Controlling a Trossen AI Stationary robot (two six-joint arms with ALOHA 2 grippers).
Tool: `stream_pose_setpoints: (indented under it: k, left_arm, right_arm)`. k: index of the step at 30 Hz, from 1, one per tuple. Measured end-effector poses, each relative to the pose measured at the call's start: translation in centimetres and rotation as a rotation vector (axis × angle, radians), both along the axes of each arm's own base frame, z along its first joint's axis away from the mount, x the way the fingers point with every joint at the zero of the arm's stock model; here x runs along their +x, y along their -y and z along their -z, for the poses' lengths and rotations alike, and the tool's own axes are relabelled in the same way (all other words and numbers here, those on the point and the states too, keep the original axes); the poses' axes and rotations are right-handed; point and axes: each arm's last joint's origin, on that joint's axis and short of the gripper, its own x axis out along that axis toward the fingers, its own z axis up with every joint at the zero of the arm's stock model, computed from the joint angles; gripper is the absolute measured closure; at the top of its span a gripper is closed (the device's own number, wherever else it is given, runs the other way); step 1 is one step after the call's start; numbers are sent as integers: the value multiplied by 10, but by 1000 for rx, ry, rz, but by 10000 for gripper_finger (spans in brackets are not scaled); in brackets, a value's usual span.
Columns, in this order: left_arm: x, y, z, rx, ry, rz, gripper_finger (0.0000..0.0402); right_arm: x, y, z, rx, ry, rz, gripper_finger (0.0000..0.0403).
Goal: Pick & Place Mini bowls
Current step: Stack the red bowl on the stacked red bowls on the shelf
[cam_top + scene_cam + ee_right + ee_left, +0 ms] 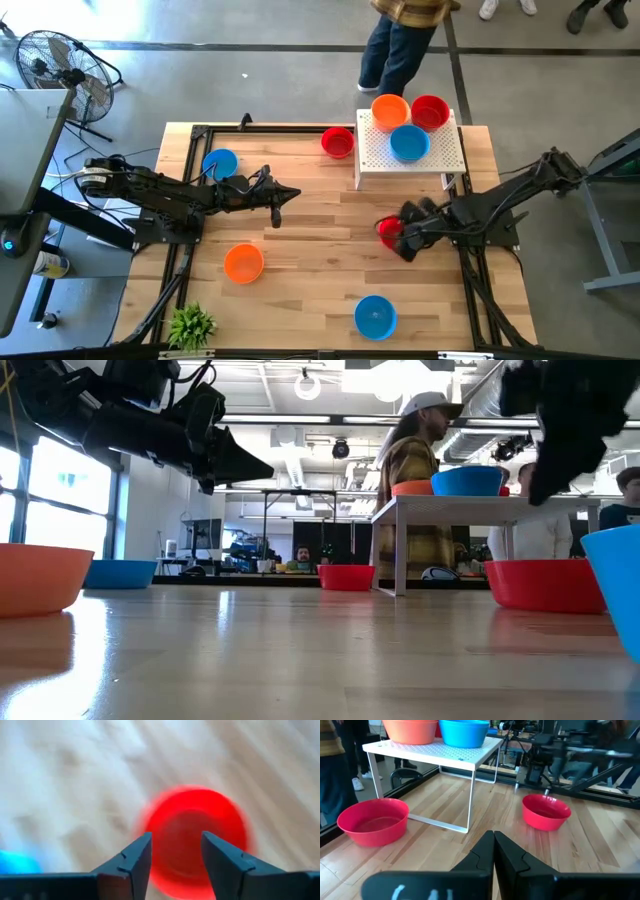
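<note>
Mini bowls stood three on the white perforated stand (410, 160) and five on the counter (310, 250), where the right claw (392, 236) hung spread over a red bowl (387, 231), the left claw (276, 206) closed empty.

The high view looks straight down on the whole wooden table (320, 250); the low view sits at tabletop height, facing level across it into the room. The left wrist view faces the white perforated stand (435, 752) from farther off; the right wrist view looks down closely on a red bowl (195, 837), which the other views share.
</note>
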Motion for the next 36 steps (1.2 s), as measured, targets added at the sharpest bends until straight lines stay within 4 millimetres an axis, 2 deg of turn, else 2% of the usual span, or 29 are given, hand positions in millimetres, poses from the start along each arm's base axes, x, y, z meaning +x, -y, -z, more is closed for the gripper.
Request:
stream_pose_setpoints:
  k: [3, 8, 13, 23, 36]
  left_arm:
    - [0, 0, 0, 0, 0, 0, 401]
    - [0, 0, 0, 0, -1, 0, 401]
    - [0, 0, 1, 0, -7, 0, 401]
    - [0, 0, 1, 1, -8, 0, 401]
    - [0, 1, 1, 0, -9, 24, 401]
  right_arm:
    - [18, -9, -1, -7, -33, -52, 241]
    - [48, -21, 15, -17, -152, -58, 241]
    - [67, -30, 24, 4, -227, -34, 241]
    - [76, -28, 39, -11, -331, 57, 258]
    - [80, -25, 65, 24, -386, 52, 338]
